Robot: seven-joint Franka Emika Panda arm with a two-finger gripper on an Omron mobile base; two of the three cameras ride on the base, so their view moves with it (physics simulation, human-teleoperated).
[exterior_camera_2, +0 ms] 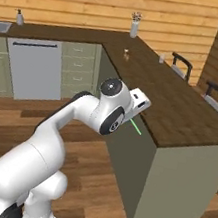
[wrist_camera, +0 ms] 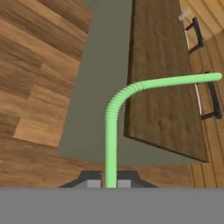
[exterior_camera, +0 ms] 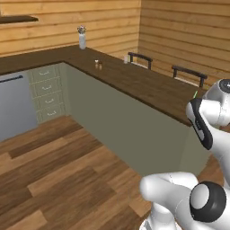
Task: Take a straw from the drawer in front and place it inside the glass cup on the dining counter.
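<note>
The fingers pinch the bent bright green straw, which next must go to the small clear glass cup far along the dark brown wood desk.

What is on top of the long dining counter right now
On the dining counter stand a white vase with flowers at the far corner, two tiny shakers, and the glass cup near the far edge. The cup looks empty. The gripper holds the straw short of the counter.

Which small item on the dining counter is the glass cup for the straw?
The clear glass cup by the far chair, not the dark shakers or white vase.
</note>
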